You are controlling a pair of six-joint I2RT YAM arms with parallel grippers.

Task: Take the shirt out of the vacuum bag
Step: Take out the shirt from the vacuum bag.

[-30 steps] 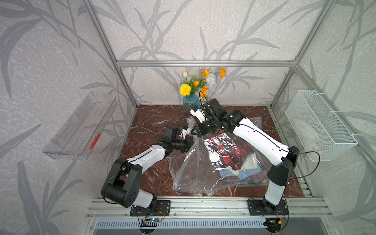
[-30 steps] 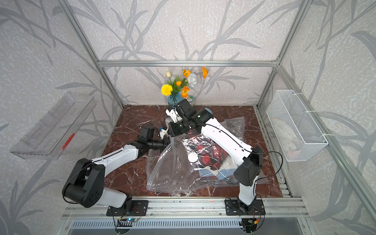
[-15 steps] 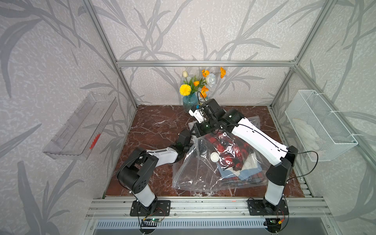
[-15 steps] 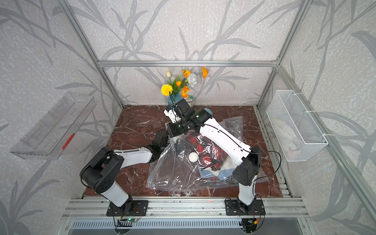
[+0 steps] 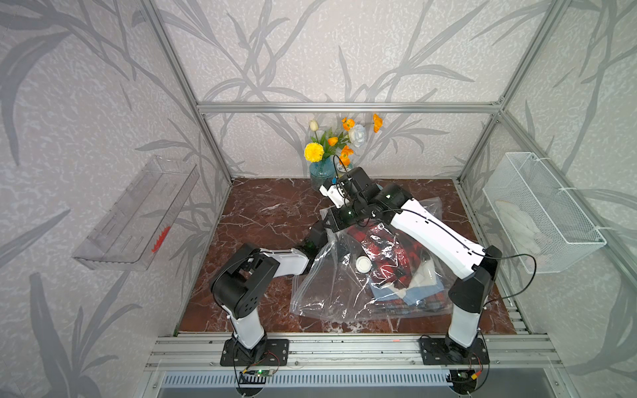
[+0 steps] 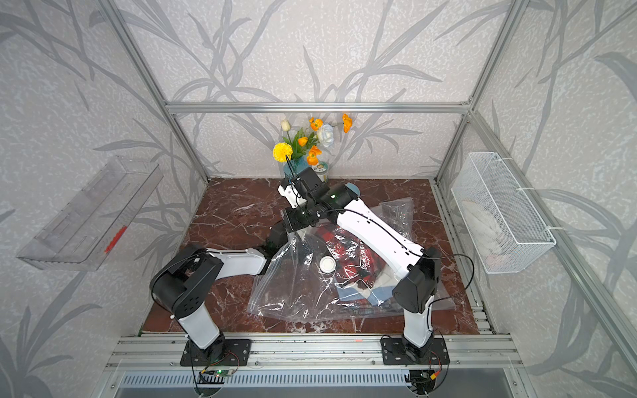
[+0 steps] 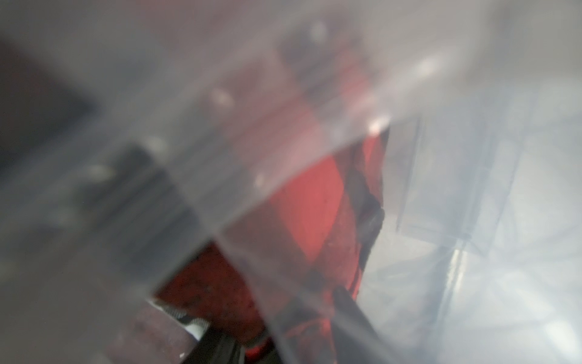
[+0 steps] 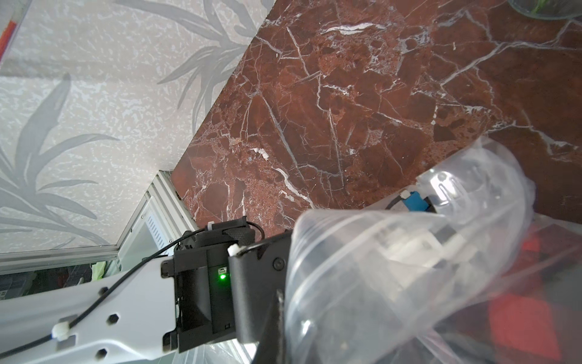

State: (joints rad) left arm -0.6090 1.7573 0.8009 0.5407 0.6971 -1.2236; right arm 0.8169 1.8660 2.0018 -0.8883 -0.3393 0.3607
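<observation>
In front of the blue glass vase of flowers (image 5: 320, 175), the large clear crinkly vacuum bag (image 5: 327, 296) lay with the red-and-black checked shirt (image 5: 408, 251) inside. The right gripper (image 5: 333, 225) was clamped on the bag's raised mouth edge. The left gripper (image 8: 453, 239) reached inside that mouth; I couldn't tell its jaws' state through the plastic.

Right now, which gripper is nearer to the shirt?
Left. The left gripper is inside the vacuum bag, close to the red plaid shirt. The right gripper pinches the bag's lifted edge from outside, above the shirt.
</observation>
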